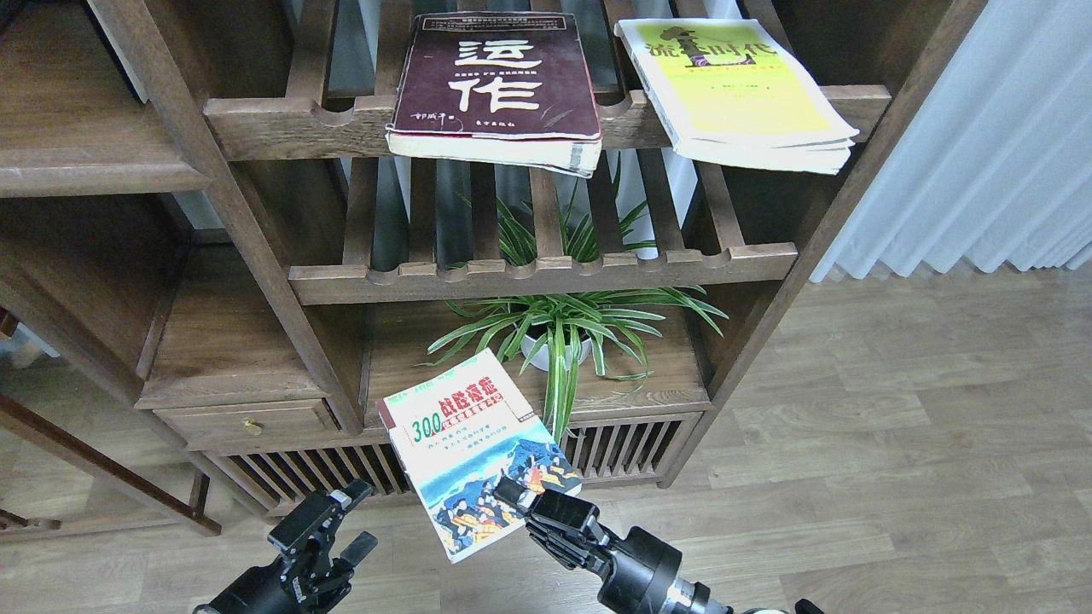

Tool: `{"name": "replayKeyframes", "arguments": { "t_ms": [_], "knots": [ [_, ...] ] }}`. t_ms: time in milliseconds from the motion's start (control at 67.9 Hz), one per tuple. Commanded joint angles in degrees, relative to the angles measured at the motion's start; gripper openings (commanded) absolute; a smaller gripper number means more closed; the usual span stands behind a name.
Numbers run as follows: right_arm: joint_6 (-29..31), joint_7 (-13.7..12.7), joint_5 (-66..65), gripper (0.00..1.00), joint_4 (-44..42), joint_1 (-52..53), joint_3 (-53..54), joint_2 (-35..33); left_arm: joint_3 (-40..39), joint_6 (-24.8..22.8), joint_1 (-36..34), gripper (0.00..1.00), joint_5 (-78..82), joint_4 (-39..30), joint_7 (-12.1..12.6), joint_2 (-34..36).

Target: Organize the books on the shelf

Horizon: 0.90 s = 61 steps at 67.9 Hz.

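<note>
Holding the white book (472,448) by its lower right edge, the right gripper (518,493) is clamped on it, long axis tilting up-left toward the shelf (409,345). The left gripper (350,518) hangs nearby, seemingly parted, holding nothing.

glossy paperback (473,443), matt wooden shelf (401,341)

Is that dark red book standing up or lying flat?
Lying flat: the maroon book rests cover-up on the top slatted rack, overhanging its front rail.
</note>
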Motion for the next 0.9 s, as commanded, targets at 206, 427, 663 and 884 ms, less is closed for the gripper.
{"name": "replayKeyframes", "arguments": {
  "t_ms": [206,427,663,884],
  "knots": [
    [0.0,0.0,-0.4,0.04,-0.7,0.0,0.0,0.0,3.8,0.0,-8.7,0.96,1.1,0.8,-0.2,-6.6],
    [0.0,0.0,-0.4,0.04,-0.7,0.0,0.0,0.0,4.1,0.0,-9.6,0.97,3.3,3.2,-0.1,-10.7],
    [0.0,0.0,-0.4,0.05,-0.7,0.1,0.2,0.0,3.5,0.0,-9.5,1.00,4.8,5.2,-0.3,-13.9],
    [0.0,0.0,0.9,0.05,-1.0,0.1,0.4,0.0,2.5,0.0,-7.5,1.00,4.7,5.3,-0.7,-13.5]
  ]
}}
